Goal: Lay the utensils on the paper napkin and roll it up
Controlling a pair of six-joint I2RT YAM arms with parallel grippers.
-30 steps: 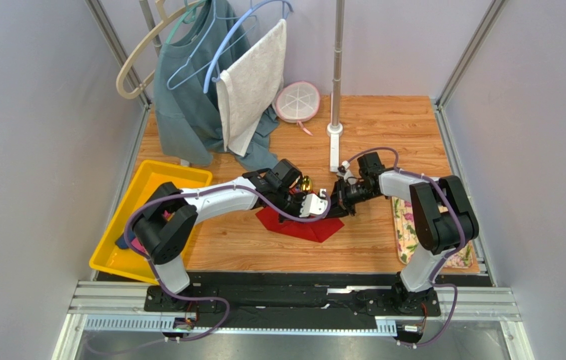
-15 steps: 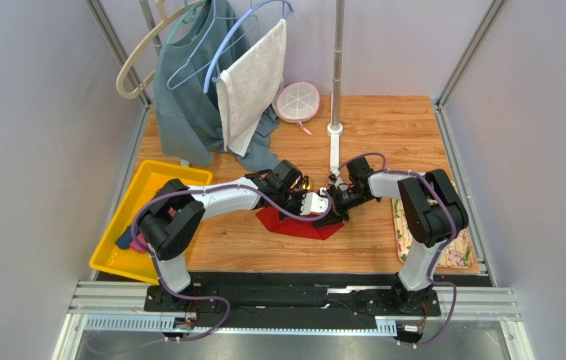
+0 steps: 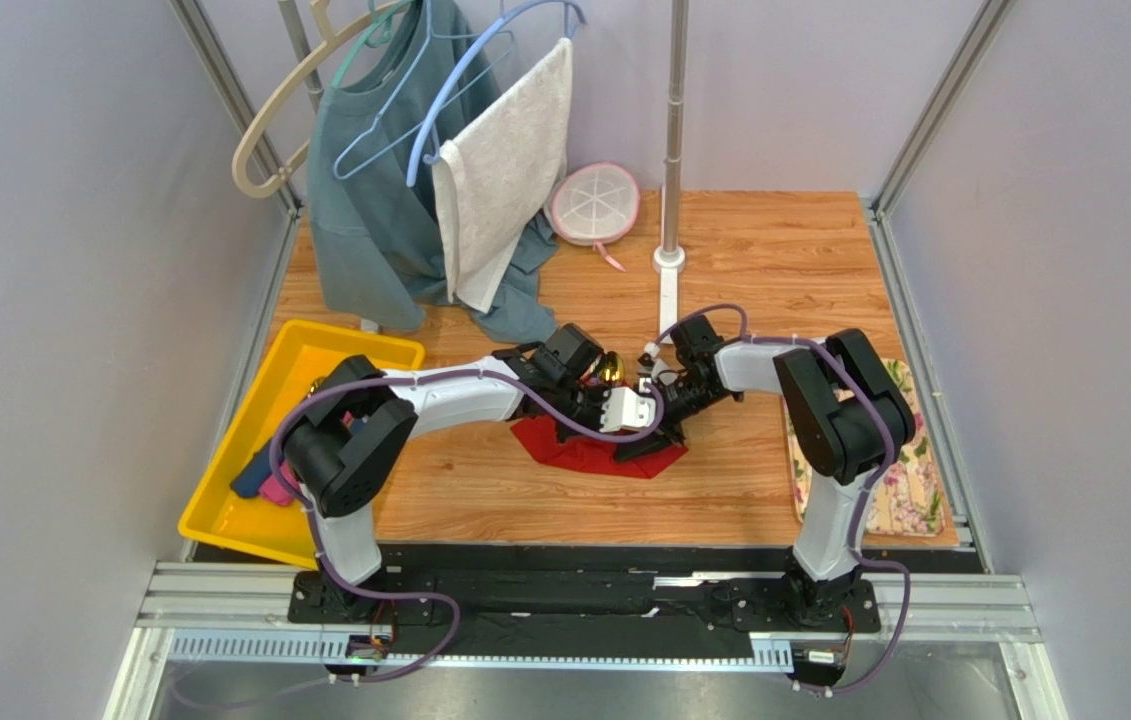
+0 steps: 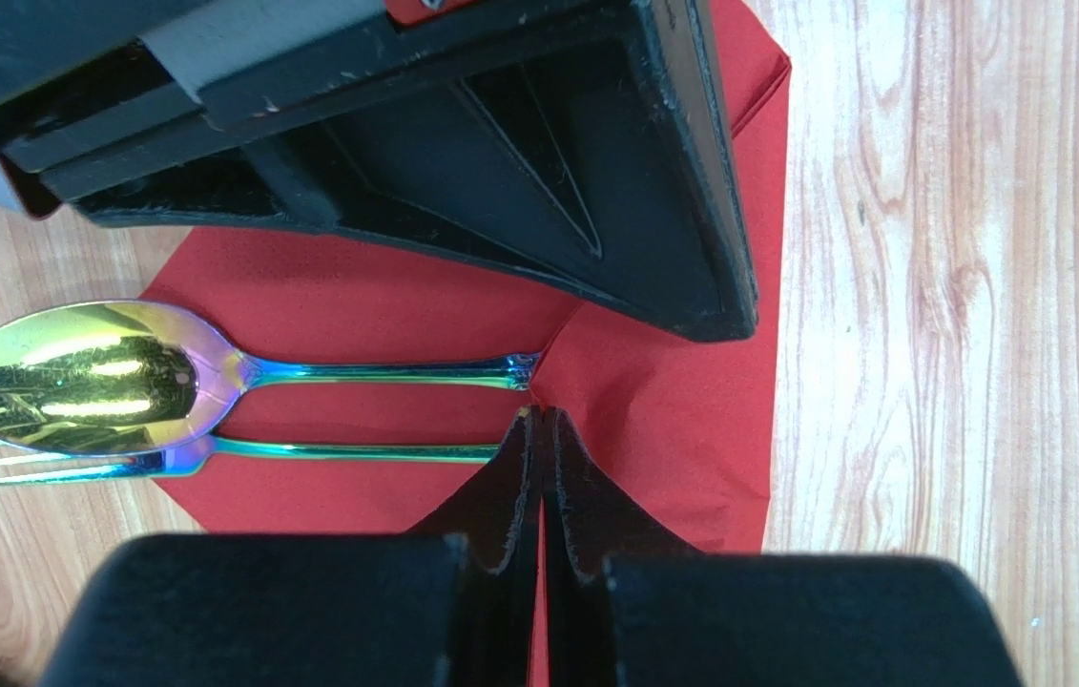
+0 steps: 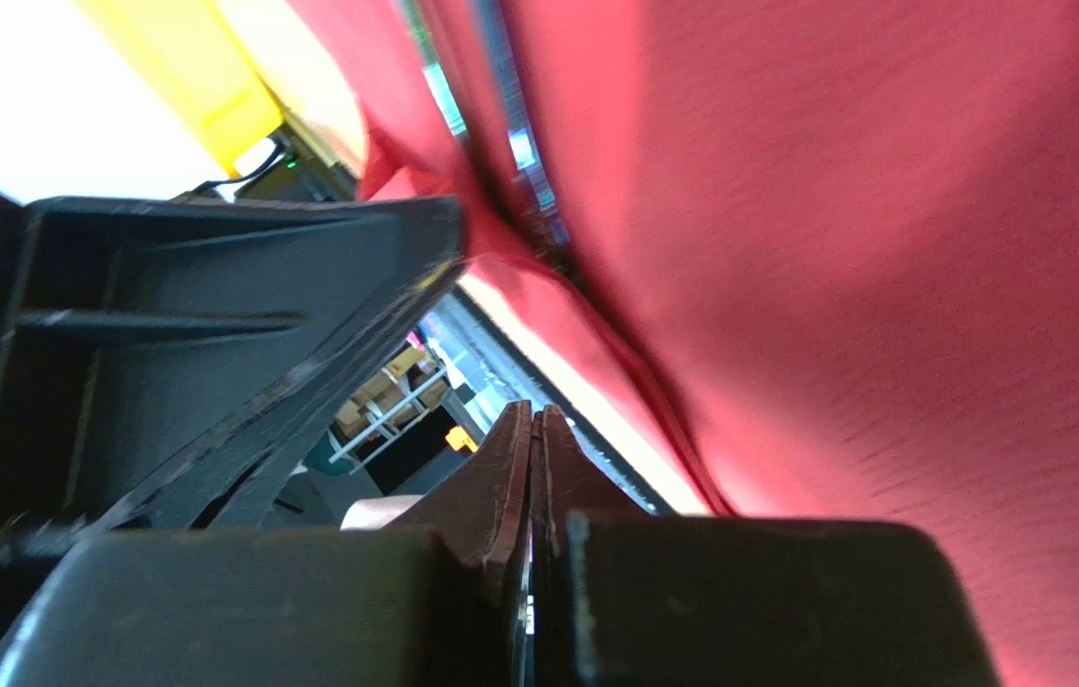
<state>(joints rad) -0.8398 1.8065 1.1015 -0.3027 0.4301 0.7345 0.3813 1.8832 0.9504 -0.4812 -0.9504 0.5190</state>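
Note:
The red paper napkin [image 3: 586, 450] lies mid-table, with its front flap folded up over the utensils' handle ends [image 4: 674, 415]. A shiny spoon [image 4: 86, 375] and a fork [image 4: 344, 452] lie side by side on it, heads past its back edge; the top view shows only a gold glint of the spoon [image 3: 610, 365]. My left gripper [image 4: 541, 418] is shut, its tips pinching the flap's edge at the fold. My right gripper [image 5: 534, 415] is shut right beside it, low against the lifted napkin [image 5: 903, 286], nothing seen between its tips. Both grippers meet over the napkin's middle.
A yellow tray [image 3: 248, 450] with fabric rolls [image 3: 263, 483] sits at the left. A floral cloth [image 3: 902, 480] lies at the right edge. A pole's base [image 3: 669, 285], a pink-rimmed dish [image 3: 594, 203], hung clothes [image 3: 376, 195] and a towel [image 3: 504, 165] stand behind.
My right gripper has moved a little toward the front and down, still beside the left gripper at the napkin's middle. The left arm has barely moved.

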